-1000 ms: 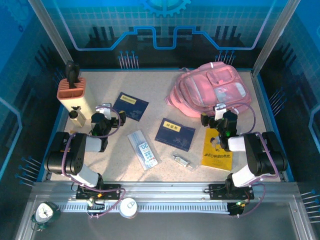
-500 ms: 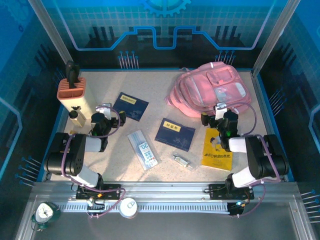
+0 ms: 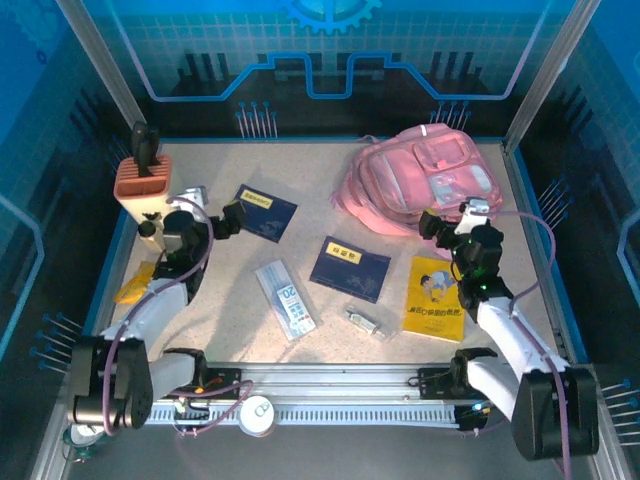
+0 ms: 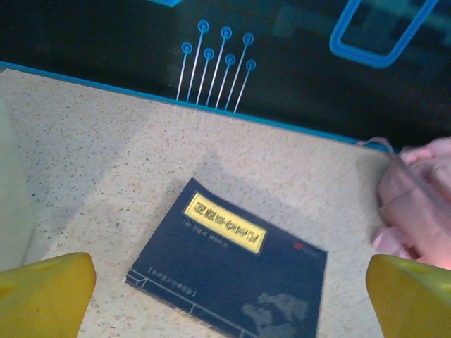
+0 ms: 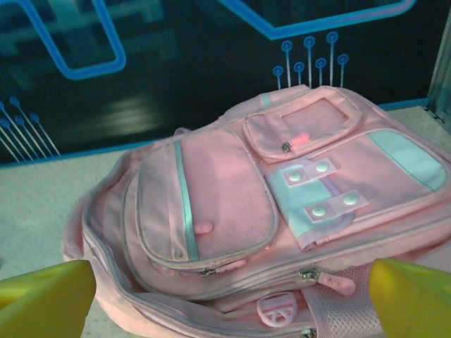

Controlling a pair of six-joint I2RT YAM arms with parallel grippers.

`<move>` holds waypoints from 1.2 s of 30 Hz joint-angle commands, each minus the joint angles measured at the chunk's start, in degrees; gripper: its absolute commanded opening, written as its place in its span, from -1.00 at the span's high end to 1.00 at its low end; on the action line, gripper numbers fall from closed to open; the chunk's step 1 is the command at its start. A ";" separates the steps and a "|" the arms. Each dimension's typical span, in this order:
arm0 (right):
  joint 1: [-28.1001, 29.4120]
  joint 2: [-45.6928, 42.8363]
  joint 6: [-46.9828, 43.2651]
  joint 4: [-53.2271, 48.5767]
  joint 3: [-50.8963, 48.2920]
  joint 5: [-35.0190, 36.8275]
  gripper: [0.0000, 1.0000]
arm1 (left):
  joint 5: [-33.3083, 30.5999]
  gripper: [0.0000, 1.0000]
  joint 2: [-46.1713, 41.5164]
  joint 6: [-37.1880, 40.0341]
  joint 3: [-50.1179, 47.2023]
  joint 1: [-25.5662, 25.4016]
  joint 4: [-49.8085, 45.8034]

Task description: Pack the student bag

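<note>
Near edge: metal rail [image 3: 330,400] with both arm bases bolted on it. Beyond it the speckled table [image 3: 230,340] is bare along its near strip.

Near-right: yellow book [image 3: 436,297] lies flat, and the right arm crosses above its right edge. Just left of it is a small clear packet [image 3: 365,321]. Left again is a flat clear pack [image 3: 287,297], set at an angle. These are all apart from one another, with bare lanes between them.

Near-left, close to the blue rim: a yellow packet [image 3: 135,283], partly under the left arm.

Middle: a dark blue book [image 3: 349,268], clear of its neighbours on every side.

Left gripper [image 3: 215,205]: jaws spread wide, holding nothing. Its yellow fingertips [image 4: 42,296] sit at the wrist view's lower corners. The second blue book [image 4: 225,271] lies flat on the table ahead, between them. Left of the gripper are a small bottle [image 3: 148,228] and an orange-topped holder [image 3: 143,185], both tight to the left rim.

Right gripper [image 3: 455,215]: jaws spread wide, holding nothing. It hangs at the near edge of the student bag [image 5: 282,197].

Far right: the bag lies front up in the far-right corner, close to the right and far rims. Its near zip looks parted, though I can't tell how far.

Open room: a broad bare patch in the far middle, between the left blue book and the bag, runs back to the far rim.
</note>
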 commanded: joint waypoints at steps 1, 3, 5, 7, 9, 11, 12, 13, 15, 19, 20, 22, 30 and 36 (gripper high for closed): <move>-2.68 -3.43 13.06 -8.34 -3.32 2.57 -0.99 | -1.35 -0.99 -3.28 -13.09 2.37 0.47 -12.61; -3.80 -4.14 14.49 -14.75 -1.89 -0.30 -0.99 | -0.66 -0.99 -4.80 -16.91 1.06 0.71 -12.71; -3.70 -3.32 14.10 -22.11 1.59 -2.99 -0.99 | -1.51 -0.98 -5.57 -21.08 1.71 0.84 -16.62; -3.10 -1.80 13.00 -28.19 4.87 -5.37 -0.99 | 1.14 -0.99 -5.58 -22.86 4.27 0.86 -22.08; -1.87 -0.73 12.40 -33.21 7.39 -6.21 -0.99 | 4.85 -0.99 -5.13 -25.78 5.99 0.72 -25.56; -0.28 -0.01 12.35 -37.07 9.18 -6.42 -0.99 | 8.73 -0.98 -4.83 -28.75 6.41 -0.06 -26.17; 0.22 0.57 12.52 -39.29 10.18 -6.99 -0.99 | 10.63 -0.99 -4.82 -29.62 6.66 -1.09 -26.34; 0.59 1.32 12.70 -41.11 11.16 -8.06 -0.99 | 11.38 -0.99 -4.89 -29.87 7.24 -2.50 -27.08; 1.02 3.65 11.85 -45.74 13.83 -11.91 -0.99 | 9.89 -0.99 -5.08 -30.23 9.66 -6.88 -31.68; 2.32 7.08 11.96 -52.36 16.88 -16.20 -0.99 | 5.81 -0.99 -4.53 -31.95 13.98 -15.34 -38.05; 2.62 7.78 13.02 -53.29 16.96 -17.74 -0.99 | 5.46 -0.99 -4.02 -32.85 14.48 -17.37 -38.28; 3.75 9.17 13.94 -53.41 16.71 -21.48 -0.99 | 4.70 -0.99 -2.09 -35.02 16.02 -20.39 -39.60; 7.34 11.42 15.76 -52.27 16.46 -22.81 -0.99 | 1.11 -0.99 13.04 -38.29 26.23 -32.02 -39.75; 7.25 8.58 15.66 -49.20 16.24 -22.31 -0.99 | -1.03 -0.98 25.35 -37.20 34.78 -36.68 -36.32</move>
